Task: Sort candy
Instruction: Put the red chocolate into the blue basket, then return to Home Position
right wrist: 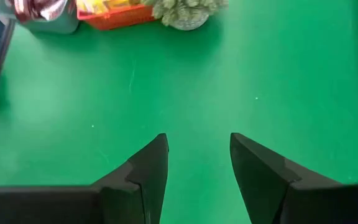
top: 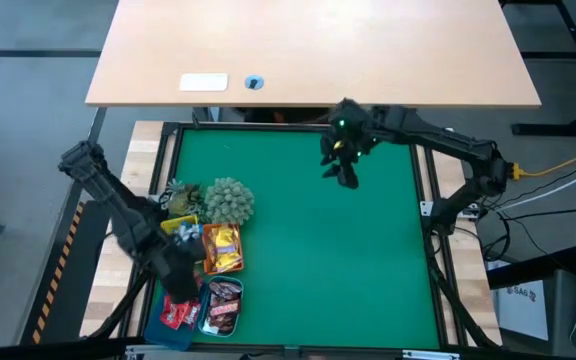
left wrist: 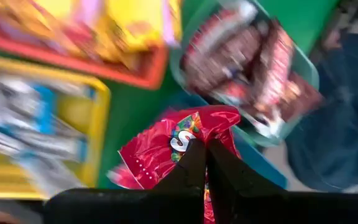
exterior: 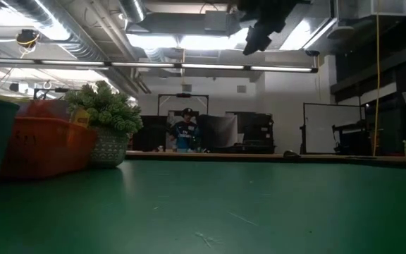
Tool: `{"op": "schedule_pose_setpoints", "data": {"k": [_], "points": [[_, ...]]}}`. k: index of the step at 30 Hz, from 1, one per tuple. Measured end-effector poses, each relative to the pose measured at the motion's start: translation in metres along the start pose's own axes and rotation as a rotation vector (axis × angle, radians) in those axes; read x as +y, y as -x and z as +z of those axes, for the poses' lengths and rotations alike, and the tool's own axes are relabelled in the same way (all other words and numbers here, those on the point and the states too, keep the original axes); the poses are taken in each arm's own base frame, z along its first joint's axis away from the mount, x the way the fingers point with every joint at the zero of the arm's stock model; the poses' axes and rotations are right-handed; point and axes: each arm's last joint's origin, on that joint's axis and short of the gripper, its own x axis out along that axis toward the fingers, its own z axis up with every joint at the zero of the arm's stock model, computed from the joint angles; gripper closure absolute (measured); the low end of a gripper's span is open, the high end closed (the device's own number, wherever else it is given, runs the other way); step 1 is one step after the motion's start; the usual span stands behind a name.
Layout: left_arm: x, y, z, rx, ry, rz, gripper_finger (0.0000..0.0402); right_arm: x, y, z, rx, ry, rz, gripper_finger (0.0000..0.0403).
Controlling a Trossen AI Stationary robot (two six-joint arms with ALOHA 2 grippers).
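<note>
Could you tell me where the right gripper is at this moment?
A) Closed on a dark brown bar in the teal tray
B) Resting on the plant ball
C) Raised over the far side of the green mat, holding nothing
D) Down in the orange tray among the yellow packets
C: the right gripper hangs above the far side of the green mat, its fingers apart with only bare mat between them.

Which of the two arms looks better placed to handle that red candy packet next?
The left. Its left gripper is shut on the red packet, right above the trays at the mat's left edge. The right gripper hangs open and empty over bare green mat at the far side, well away from them.
</note>
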Motion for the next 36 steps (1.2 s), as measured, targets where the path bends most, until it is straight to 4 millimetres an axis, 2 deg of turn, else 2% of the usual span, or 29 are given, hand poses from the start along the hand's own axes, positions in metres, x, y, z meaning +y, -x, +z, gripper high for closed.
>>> {"op": "schedule_pose_setpoints", "data": {"k": [3, 7, 14, 21, 23, 25, 29, 33, 36], "points": [[-0.008, -0.010, -0.021, 0.021, 0.044, -0.074, 0.0401, 0.016, -0.007, 0.005, 0.025, 0.050, -0.019, 0.0231], [-0.009, -0.018, -0.039, 0.049, 0.060, -0.095, 0.0394, 0.035, -0.013, 0.009, 0.042, 0.103, -0.015, 0.0231], [0.003, -0.032, -0.045, 0.057, 0.211, -0.023, 0.0342, 0.056, -0.019, 0.013, 0.048, 0.161, 0.025, 0.0231], [0.008, -0.039, -0.045, 0.032, 0.193, -0.003, 0.0301, 0.071, -0.020, 0.010, 0.092, 0.158, 0.056, 0.0231], [0.005, -0.039, -0.042, -0.070, 0.147, -0.034, 0.0302, 0.077, -0.018, 0.008, 0.111, 0.159, 0.063, 0.0231], [0.000, -0.038, -0.036, -0.242, 0.053, -0.076, 0.0309, 0.084, -0.012, 0.005, 0.132, 0.144, 0.053, 0.0231], [-0.005, -0.032, -0.016, -0.502, -0.150, -0.072, 0.0333, 0.099, 0.005, -0.001, 0.133, 0.153, 0.020, 0.0231], [0.005, -0.016, 0.014, -0.595, -0.223, -0.036, 0.0361, 0.115, 0.028, -0.007, 0.093, 0.196, 0.018, 0.0231], [0.022, 0.005, 0.037, -0.660, -0.296, -0.002, 0.0384, 0.124, 0.048, -0.013, 0.050, 0.225, 0.020, 0.0240]]}}
